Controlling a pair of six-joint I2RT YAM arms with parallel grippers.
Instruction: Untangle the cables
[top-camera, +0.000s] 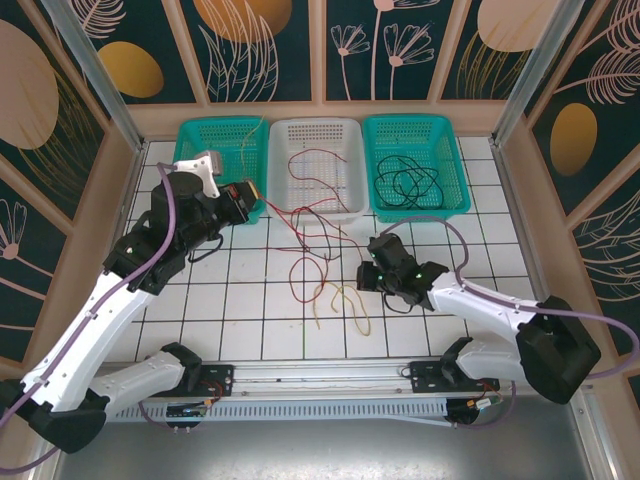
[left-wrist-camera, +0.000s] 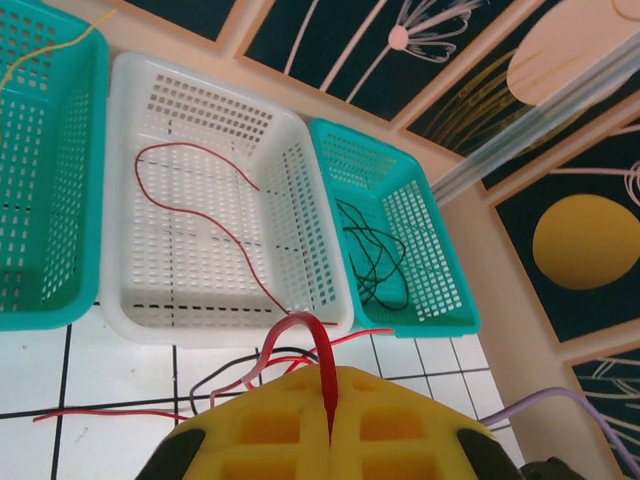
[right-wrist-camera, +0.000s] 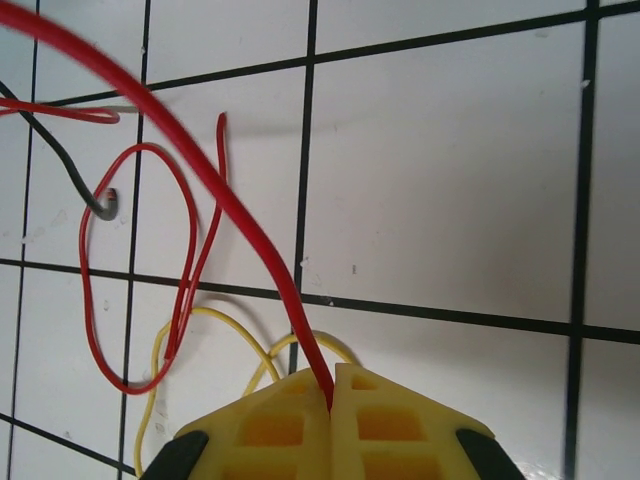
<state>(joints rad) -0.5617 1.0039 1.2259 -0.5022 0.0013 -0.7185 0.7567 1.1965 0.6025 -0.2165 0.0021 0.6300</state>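
right wrist: red cable in right gripper

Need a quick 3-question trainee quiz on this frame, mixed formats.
1. True or false: the right gripper is shut on a red cable.
2. Which basket holds the black cable? A) left B) middle C) right
3. Fill in: the left gripper pinches a ___ strand.
Key: 1 true; 2 C, the right teal basket; 3 red.
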